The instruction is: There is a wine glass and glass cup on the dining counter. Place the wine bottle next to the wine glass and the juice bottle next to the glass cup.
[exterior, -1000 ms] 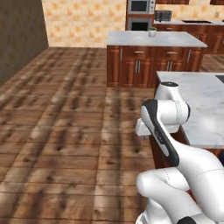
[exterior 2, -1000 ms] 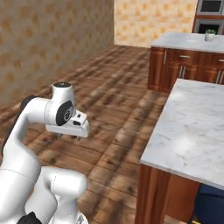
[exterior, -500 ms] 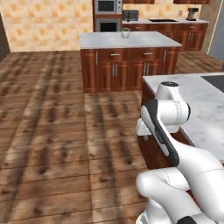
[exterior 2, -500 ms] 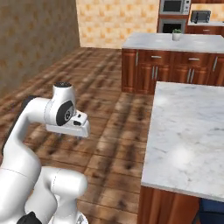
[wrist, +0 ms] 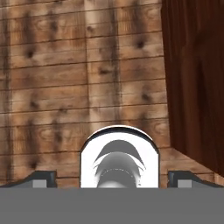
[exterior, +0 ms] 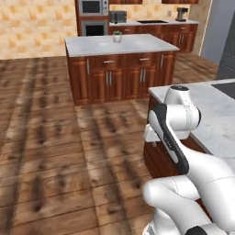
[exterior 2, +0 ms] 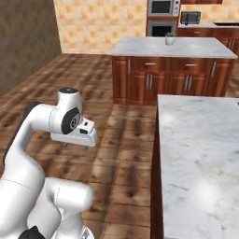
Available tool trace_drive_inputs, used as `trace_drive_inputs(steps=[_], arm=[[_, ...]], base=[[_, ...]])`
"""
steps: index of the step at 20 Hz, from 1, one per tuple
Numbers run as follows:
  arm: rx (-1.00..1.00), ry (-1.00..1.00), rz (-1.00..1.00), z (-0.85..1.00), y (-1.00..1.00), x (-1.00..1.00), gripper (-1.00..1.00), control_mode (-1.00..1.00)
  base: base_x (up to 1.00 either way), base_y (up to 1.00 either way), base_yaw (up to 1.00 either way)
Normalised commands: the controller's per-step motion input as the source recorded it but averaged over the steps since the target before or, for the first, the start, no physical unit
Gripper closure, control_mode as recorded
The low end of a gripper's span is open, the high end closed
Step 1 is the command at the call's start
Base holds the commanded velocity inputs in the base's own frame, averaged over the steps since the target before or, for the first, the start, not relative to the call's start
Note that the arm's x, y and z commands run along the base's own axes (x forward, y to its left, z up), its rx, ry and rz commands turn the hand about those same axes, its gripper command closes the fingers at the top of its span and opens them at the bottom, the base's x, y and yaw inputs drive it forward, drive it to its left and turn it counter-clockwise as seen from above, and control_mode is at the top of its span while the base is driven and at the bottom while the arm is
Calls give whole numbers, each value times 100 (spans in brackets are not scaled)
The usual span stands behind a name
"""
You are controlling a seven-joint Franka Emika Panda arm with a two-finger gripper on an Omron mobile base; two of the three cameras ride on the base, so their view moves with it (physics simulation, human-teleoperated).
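No legible text, label, brand, number or sign appears in any view. The stainless built-in microwave and the black toaster at the far wall show no readable markings; both are too small to resolve any lettering.

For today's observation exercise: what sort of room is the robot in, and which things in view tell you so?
A home kitchen, rendered. A marble-topped island with wood cabinet doors stands mid-room, a built-in oven and microwave sit in the back wall, and a marble counter runs beside the robot, all on a wood plank floor.
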Motion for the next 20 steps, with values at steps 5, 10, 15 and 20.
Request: trace_drive_inputs(steps=[5,10,15,20], arm=[[0,0,0,0,0,0,-100,100],[0,0,0,0,0,0,-100,100],[0,0,0,0,0,0,-100,100],[0,0,0,0,0,0,-100,100]], base=[[69,58,-13],[69,60,-12],[75,50,-17],[80,40,-26]])
